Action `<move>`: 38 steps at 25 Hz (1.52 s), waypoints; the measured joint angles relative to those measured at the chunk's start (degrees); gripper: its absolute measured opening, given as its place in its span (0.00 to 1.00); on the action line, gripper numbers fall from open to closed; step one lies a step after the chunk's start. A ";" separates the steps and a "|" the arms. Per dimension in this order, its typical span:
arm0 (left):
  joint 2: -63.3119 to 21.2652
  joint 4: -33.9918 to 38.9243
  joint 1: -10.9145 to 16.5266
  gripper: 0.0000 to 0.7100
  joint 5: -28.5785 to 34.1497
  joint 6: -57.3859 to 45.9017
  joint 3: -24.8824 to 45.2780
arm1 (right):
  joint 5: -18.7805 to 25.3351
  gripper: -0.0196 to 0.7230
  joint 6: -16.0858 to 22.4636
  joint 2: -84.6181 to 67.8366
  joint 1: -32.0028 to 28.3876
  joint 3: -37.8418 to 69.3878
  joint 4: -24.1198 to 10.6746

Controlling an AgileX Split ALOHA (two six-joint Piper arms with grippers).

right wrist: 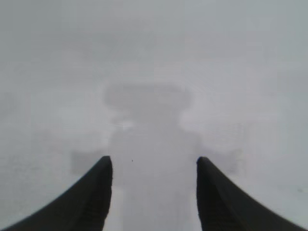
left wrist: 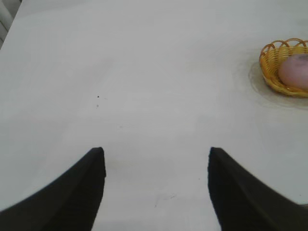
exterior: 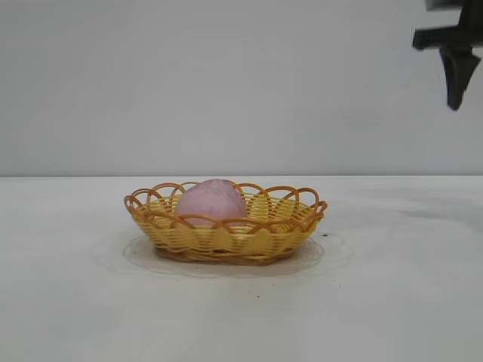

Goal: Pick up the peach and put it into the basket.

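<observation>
- Lay inside the shallow oval wicker basket (exterior: 226,230) of yellow-tan weave with an orange-brown looped rim: the dull pink, matte, rounded peach (exterior: 211,202), resting on the basket floor toward one end, its top standing above the rim.
- Hung high beside and well apart from the basket, at the edge of the exterior view: the right gripper (right wrist: 154,166), dark fingers (right wrist: 91,197) spread apart, nothing between them, only bare white table (exterior: 392,302) and its own shadow ahead.
- Sat parked: the left gripper (left wrist: 156,156), fingers (left wrist: 82,192) likewise parted and empty, basket and peach far off to one side of the fingertips.
- Judged as done or nearly so: peach already in the basket, free of both grippers.
- Looked light and somewhat soft, with a matte skin unlikely to slip; probably a little yielding under a firm squeeze.
- Best taken, if needed again, across the widest middle from above, fingers coming down inside the rim loops, clear of the wicker.
</observation>
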 joint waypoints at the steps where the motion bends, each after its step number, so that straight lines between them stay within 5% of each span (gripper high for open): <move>1: 0.00 0.00 0.00 0.57 0.00 0.00 0.00 | 0.15 0.48 -0.09 -3.92 0.00 4.91 0.00; 6: 0.00 0.00 0.00 0.57 0.00 0.00 0.00 | 6.31 0.48 -0.09 -22.73 0.00 25.79 0.09; 14: 0.00 0.00 0.00 0.57 0.00 0.00 0.00 | 18.70 0.48 -0.47 -49.42 0.00 34.77 0.12; 23: 0.00 0.00 0.00 0.57 0.00 0.00 0.00 | 19.18 0.48 -4.50 -63.51 0.00 42.20 3.37; 38: 0.00 -0.08 0.00 0.57 0.00 0.00 0.00 | 19.79 0.48 -5.41 -79.10 0.00 42.41 1.70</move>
